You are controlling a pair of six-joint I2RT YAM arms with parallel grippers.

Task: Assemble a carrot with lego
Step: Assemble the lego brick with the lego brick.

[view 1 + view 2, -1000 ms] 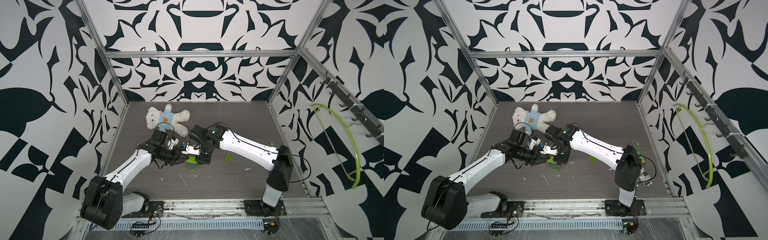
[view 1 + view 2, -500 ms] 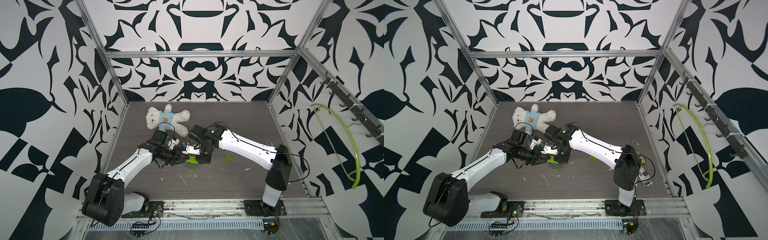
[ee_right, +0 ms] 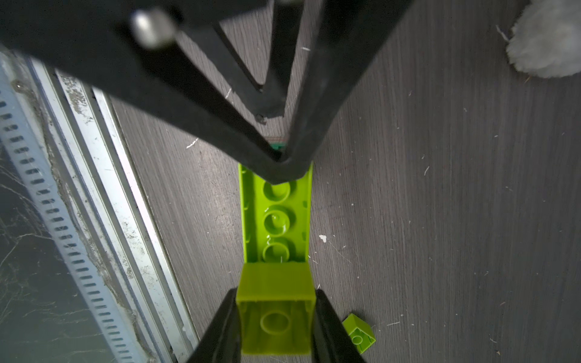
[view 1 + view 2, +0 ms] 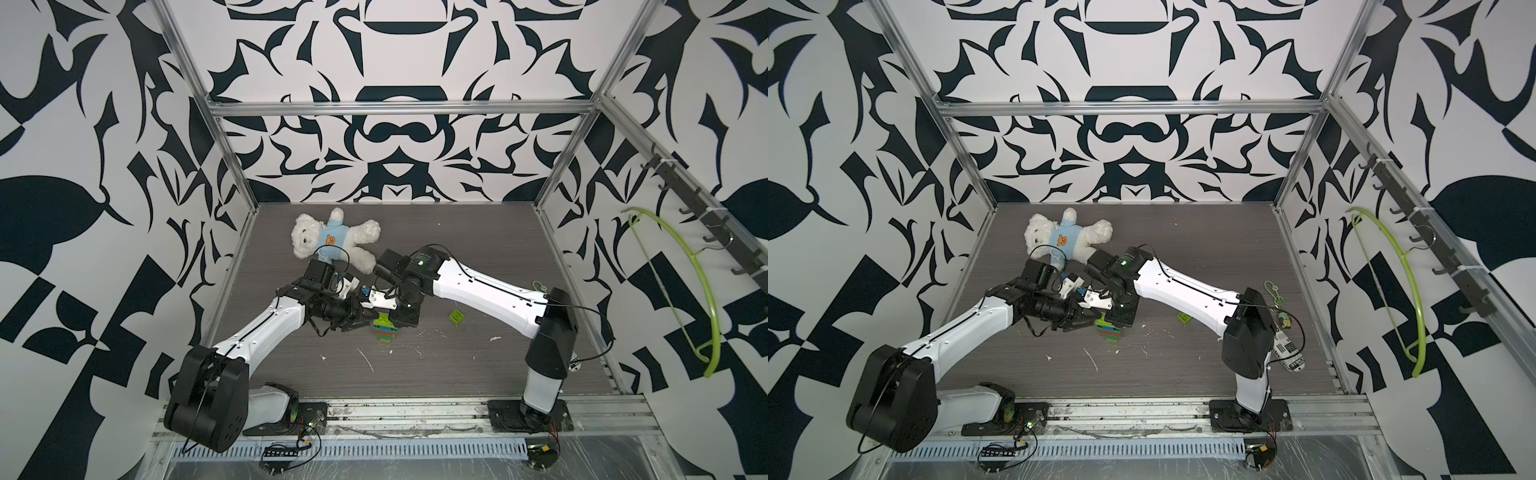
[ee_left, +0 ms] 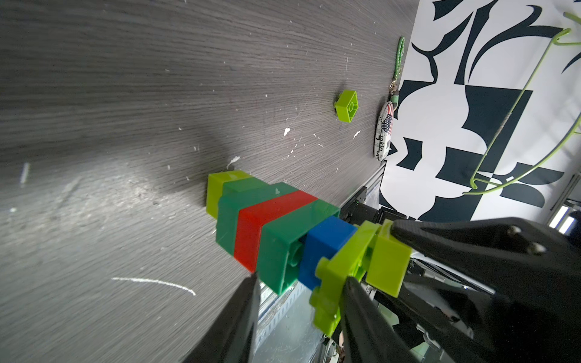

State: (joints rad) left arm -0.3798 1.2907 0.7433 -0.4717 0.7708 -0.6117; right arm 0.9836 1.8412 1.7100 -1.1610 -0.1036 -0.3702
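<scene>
The carrot [image 4: 385, 331] [image 4: 1109, 331] rests tip-down on the dark table, near its middle. In the left wrist view the carrot [image 5: 270, 226] shows a lime tip, dark green, a red stripe, dark green, blue and a lime oblong brick [image 3: 276, 220]. My left gripper [image 5: 301, 283] [image 4: 362, 322] comes in from the left, shut on its upper end. My right gripper [image 3: 276, 301] [image 4: 400, 319] stands over it, shut on a square lime brick [image 3: 276, 314] that sits against one end of the oblong brick. One loose lime lego brick [image 4: 456, 317] [image 5: 346, 105] lies to the right.
A white teddy bear [image 4: 332, 241] lies behind the arms. A striped keychain trinket [image 4: 1285, 345] lies by the right arm's base. A green hanger [image 4: 685, 282] hangs on the right wall. White scraps dot the table's front half.
</scene>
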